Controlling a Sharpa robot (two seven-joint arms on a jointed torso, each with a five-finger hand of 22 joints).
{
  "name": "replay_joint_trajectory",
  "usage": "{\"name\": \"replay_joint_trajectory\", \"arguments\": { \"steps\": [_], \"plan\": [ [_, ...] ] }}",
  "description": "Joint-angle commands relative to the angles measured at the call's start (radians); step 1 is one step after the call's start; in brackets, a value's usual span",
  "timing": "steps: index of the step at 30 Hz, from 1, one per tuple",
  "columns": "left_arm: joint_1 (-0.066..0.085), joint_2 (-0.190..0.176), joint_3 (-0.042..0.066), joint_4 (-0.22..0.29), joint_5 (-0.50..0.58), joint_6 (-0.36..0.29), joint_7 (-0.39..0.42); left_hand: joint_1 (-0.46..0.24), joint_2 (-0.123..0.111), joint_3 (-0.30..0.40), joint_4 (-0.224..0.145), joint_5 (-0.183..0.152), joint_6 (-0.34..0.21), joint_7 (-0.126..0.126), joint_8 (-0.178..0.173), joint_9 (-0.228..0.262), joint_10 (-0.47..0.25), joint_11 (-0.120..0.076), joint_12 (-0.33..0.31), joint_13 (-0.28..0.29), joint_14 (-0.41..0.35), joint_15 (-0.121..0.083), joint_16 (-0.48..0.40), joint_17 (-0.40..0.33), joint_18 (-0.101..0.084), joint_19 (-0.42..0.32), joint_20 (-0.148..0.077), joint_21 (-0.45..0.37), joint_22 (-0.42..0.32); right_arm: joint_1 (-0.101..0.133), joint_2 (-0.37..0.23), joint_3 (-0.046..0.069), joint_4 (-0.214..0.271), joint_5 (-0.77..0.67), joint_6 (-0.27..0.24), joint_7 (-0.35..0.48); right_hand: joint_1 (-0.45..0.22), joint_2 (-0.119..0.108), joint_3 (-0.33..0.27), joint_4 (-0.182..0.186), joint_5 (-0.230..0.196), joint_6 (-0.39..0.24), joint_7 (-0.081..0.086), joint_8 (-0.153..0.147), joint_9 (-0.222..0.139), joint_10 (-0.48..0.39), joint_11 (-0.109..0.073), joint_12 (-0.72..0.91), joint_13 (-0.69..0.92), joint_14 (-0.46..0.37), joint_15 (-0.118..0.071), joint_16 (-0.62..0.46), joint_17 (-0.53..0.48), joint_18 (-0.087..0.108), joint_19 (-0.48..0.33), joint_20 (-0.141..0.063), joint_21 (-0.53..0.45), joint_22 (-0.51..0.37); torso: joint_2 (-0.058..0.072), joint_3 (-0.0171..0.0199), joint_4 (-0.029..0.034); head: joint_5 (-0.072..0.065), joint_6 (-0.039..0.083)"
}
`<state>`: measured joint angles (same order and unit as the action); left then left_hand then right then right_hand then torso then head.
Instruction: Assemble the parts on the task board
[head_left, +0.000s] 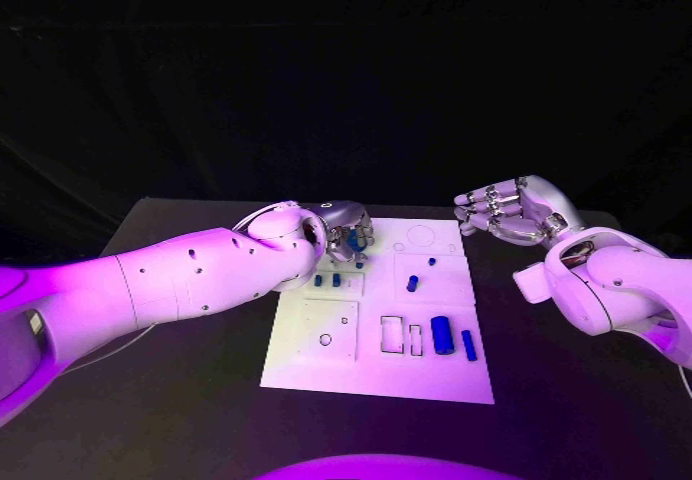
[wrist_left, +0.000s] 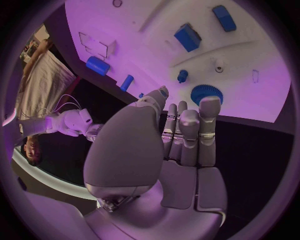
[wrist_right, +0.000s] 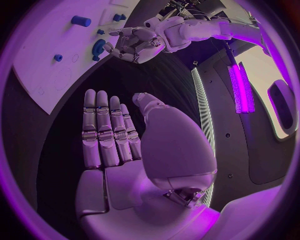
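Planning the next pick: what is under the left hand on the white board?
A round blue toothed gear lies beneath the left hand on the white task board; contact is hidden.

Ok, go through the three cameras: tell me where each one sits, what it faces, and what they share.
Head view: on the robot's head, looking down at the task board; both arms enter, with the left hand over the board's far left part and the right hand beside its far right corner.
Left wrist view: behind the left hand, facing the board and the blue gear.
Right wrist view: behind the right hand, facing the board.
Shared: all show the board; the right wrist view also catches the left hand.
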<state>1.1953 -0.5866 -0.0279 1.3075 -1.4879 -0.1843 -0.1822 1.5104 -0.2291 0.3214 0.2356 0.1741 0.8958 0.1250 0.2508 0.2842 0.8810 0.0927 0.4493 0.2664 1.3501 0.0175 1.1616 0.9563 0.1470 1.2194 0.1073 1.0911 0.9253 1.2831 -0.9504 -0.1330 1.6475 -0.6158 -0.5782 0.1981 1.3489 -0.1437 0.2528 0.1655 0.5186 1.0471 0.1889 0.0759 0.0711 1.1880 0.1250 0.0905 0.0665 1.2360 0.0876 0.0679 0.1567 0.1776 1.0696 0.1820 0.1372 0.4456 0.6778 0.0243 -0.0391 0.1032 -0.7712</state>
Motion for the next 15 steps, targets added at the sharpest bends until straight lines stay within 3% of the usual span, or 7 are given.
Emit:
{"name": "replay_joint_trajectory", "arguments": {
  "steps": [1, 9, 15],
  "plan": [
    [-0.001, 0.009, 0.000, -0.008, -0.095, 0.076, -0.029, -0.009, 0.000, -0.010, -0.001, 0.000, 0.011, -0.001, -0.007, -0.010, 0.009, 0.002, -0.007, -0.011, 0.011, 0.000, 0.025, 0.018, -0.017, 0.016, 0.001, 0.029, 0.033, -0.001, 0.000, 0.000, 0.003, -0.002, 0.013, 0.008, -0.008, 0.001, 0.004, -0.003, 0.007, -0.006, 0.004, -0.007, -0.001, 0.001, 0.004, -0.004, -0.001, -0.007, -0.002, -0.005, -0.002, 0.004, 0.001, 0.008, -0.003, -0.001, 0.000, 0.0006, 0.0026, -0.002, -0.001],
    [-0.004, 0.030, 0.001, -0.031, -0.104, 0.106, -0.036, -0.009, 0.012, -0.017, -0.005, 0.001, 0.045, 0.003, -0.022, -0.038, 0.043, 0.002, -0.022, -0.044, 0.048, -0.001, 0.098, 0.076, -0.034, 0.064, 0.003, 0.115, 0.135, -0.001, 0.001, 0.000, 0.004, -0.002, 0.013, 0.008, -0.008, 0.001, 0.004, -0.003, 0.007, -0.006, 0.004, -0.007, -0.001, 0.001, 0.004, -0.004, -0.001, -0.007, -0.002, -0.005, -0.002, 0.004, 0.001, 0.008, -0.003, -0.001, 0.000, 0.0005, 0.0018, -0.003, -0.002],
    [-0.009, 0.040, 0.001, -0.042, -0.096, 0.112, -0.032, -0.003, 0.018, -0.011, -0.008, 0.001, 0.060, 0.002, -0.028, -0.047, 0.061, -0.001, -0.032, -0.056, 0.058, -0.002, 0.118, 0.092, -0.039, 0.075, 0.002, 0.138, 0.162, -0.001, 0.001, 0.000, 0.004, -0.002, 0.013, 0.009, -0.008, 0.001, 0.004, -0.003, 0.007, -0.006, 0.004, -0.007, -0.001, 0.001, 0.004, -0.004, -0.001, -0.007, -0.002, -0.005, -0.002, 0.004, 0.001, 0.008, -0.003, -0.001, -0.001, 0.0008, 0.0017, -0.003, -0.004]
  ]
}}
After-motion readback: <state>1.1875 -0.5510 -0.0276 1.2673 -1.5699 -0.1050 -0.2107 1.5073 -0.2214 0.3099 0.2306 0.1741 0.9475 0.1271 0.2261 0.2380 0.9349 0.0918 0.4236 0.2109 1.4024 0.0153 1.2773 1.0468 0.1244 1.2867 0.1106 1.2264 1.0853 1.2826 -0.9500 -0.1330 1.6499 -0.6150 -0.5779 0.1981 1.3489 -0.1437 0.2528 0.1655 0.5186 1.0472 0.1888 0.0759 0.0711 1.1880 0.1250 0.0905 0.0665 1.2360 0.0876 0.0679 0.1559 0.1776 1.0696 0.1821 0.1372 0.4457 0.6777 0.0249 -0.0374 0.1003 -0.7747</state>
